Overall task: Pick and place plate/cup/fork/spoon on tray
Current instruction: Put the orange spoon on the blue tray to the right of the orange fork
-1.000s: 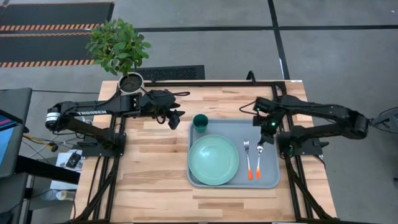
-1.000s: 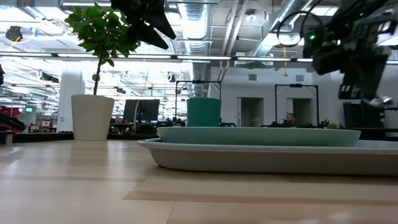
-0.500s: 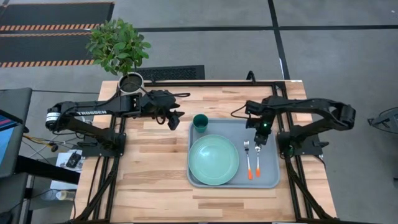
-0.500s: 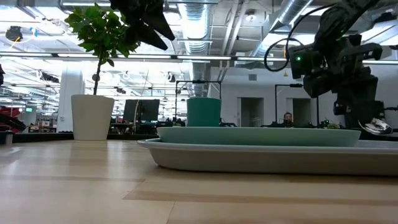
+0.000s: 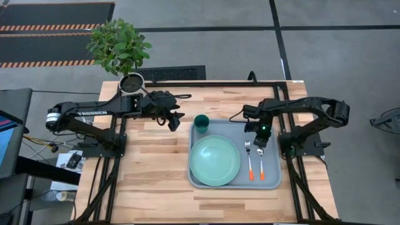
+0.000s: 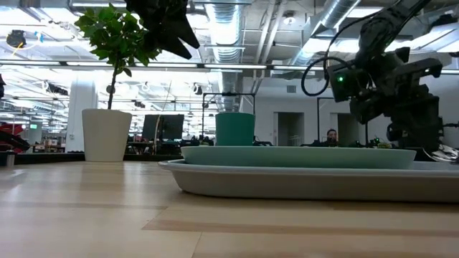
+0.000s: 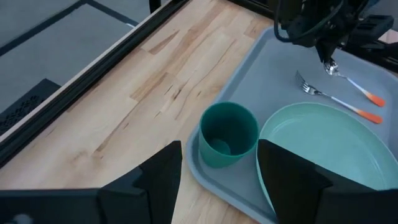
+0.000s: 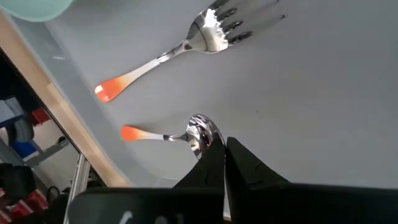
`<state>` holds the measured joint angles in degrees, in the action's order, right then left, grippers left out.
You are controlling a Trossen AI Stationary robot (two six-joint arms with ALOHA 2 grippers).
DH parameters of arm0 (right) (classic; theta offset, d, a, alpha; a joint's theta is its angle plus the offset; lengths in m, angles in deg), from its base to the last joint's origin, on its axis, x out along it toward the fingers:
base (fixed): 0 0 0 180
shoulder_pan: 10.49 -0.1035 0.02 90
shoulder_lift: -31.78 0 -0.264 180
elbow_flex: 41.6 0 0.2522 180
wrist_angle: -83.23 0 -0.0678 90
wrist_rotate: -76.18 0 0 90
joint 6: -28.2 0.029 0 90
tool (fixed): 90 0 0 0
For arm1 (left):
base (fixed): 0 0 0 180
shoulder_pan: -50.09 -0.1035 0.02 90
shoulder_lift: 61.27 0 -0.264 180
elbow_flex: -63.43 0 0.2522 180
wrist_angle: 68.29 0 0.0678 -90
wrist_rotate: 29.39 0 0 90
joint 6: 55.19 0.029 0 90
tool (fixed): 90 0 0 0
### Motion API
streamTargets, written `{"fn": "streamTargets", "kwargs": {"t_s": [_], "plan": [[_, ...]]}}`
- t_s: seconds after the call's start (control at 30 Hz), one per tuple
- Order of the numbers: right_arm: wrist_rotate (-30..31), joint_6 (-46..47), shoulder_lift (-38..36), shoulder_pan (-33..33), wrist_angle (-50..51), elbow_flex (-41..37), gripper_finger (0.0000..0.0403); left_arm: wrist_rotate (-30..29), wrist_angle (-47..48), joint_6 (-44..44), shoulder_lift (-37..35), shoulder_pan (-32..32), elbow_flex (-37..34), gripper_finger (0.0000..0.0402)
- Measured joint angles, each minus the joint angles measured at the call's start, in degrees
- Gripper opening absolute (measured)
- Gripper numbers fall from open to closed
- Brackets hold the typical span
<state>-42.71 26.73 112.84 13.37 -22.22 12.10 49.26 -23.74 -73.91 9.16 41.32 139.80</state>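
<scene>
The light blue-grey tray (image 5: pixel 272 132) lies on the right half of the table. On it are the mint-green plate (image 5: pixel 215 160), the dark-green cup (image 5: pixel 201 122) at its far left corner, the orange-handled fork (image 5: pixel 249 160) and, beside it, the spoon (image 5: pixel 260 162). My right gripper (image 8: pixel 224 157) is low over the tray, shut at the spoon's bowl. My left gripper (image 5: pixel 176 119) is open and empty above the table, just left of the cup. My right gripper pinches the spoon by the tip of its metal bowl (image 8: pixel 205 138), only at the fingers' free ends. The fingers come down from above, roughly in line with the spoon. The orange handle end (image 8: pixel 129 132) rests on the tray floor, parallel to the fork.
A white pot (image 5: pixel 132 82) with a leafy plant stands at the table's far left corner. Bare wood lies left of and in front of the tray. The tray's raised rim (image 6: pixel 215 185) runs around the dishes.
My right gripper has come down and a little toward the table's left with the spoon. The spoon's bowl end has sunk to the tray beside the fork, while its orange handle end has stayed about where it was.
</scene>
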Motion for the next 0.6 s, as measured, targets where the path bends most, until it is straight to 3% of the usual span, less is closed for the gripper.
{"fn": "streamTargets", "kwargs": {"t_s": [0.6], "plan": [[0.38, -0.31, 4.55, 0.72, -4.1, 1.05, 0.0012, 0.17, 1.3, 0.0, 0.0, 0.0, 0.0, 0.0196]]}}
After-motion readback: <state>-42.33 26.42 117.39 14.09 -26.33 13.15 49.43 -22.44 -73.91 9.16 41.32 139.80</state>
